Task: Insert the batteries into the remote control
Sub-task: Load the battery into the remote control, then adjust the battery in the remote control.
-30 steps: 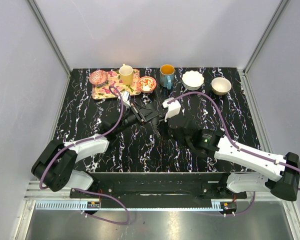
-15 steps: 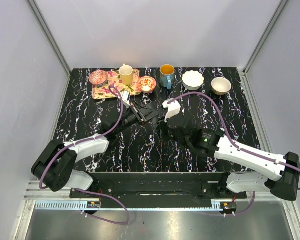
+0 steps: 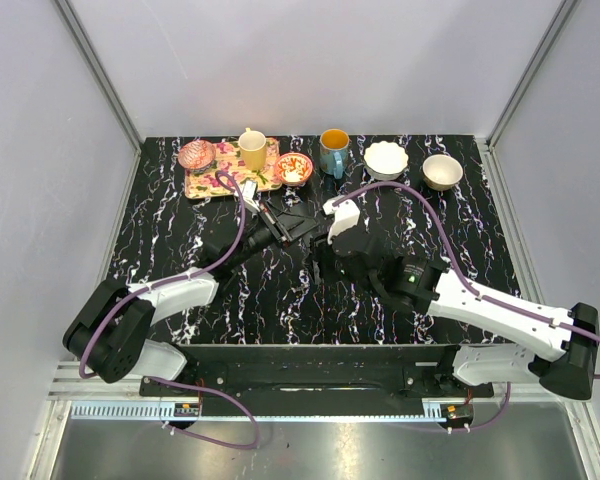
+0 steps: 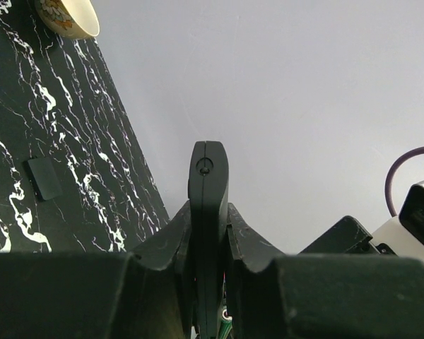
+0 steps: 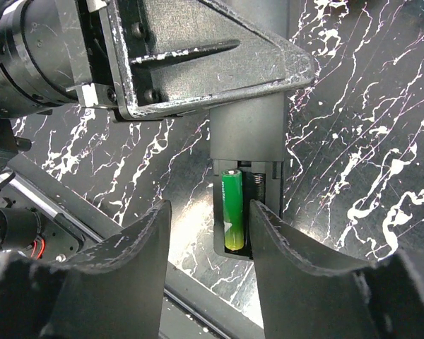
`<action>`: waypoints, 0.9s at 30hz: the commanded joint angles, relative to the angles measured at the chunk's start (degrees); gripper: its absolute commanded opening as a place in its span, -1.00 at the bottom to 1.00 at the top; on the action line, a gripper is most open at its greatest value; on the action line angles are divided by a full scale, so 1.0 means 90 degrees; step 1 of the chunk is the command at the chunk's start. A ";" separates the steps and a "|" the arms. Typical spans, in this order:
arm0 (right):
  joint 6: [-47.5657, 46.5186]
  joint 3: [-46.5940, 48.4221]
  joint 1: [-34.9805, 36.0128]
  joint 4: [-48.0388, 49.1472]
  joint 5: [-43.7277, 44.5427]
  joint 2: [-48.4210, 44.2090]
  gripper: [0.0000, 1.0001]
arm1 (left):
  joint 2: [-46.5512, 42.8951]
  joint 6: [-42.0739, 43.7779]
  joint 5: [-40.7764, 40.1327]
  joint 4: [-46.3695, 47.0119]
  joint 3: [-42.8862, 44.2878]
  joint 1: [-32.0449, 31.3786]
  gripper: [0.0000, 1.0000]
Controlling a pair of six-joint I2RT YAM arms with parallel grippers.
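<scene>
The remote control [image 5: 246,134] is a slim black bar, and my left gripper [image 5: 198,56] is shut on its body, holding it well above the table. One green battery [image 5: 232,210] lies in the left side of the open battery slot; the bay beside it shows only a spring. My right gripper [image 5: 208,219] is open, with a finger on each side of that battery and not touching it. In the left wrist view the remote control [image 4: 208,176] stands edge-on between the fingers of the left gripper [image 4: 209,226]. In the top view both grippers meet at the remote control [image 3: 298,232].
At the back stand a patterned tray [image 3: 205,185] with a yellow cup [image 3: 252,150], a pink bowl [image 3: 196,155], a red bowl [image 3: 293,168], a teal mug [image 3: 333,152] and two pale bowls [image 3: 386,160] [image 3: 442,172]. A small flat black rectangle [image 4: 44,178] lies on the table.
My right gripper has gone from nearly shut to open, and its wrist has shifted slightly left. The left gripper and the remote control have stayed put.
</scene>
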 commanded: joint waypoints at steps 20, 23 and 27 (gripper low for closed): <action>-0.0182 0.1222 0.0014 -0.0567 0.0861 0.0086 0.34 | 0.0045 -0.0291 0.0102 0.1044 0.0045 -0.0026 -1.00; -0.0114 0.1300 0.0014 -0.0625 0.0783 -0.0139 0.37 | 0.0084 -0.0291 0.0102 0.1063 0.0055 -0.0026 -1.00; 0.0237 0.1144 -0.0064 -0.0654 0.0733 -0.0665 0.43 | 0.0152 -0.0291 0.0102 0.1131 0.0055 -0.0016 -1.00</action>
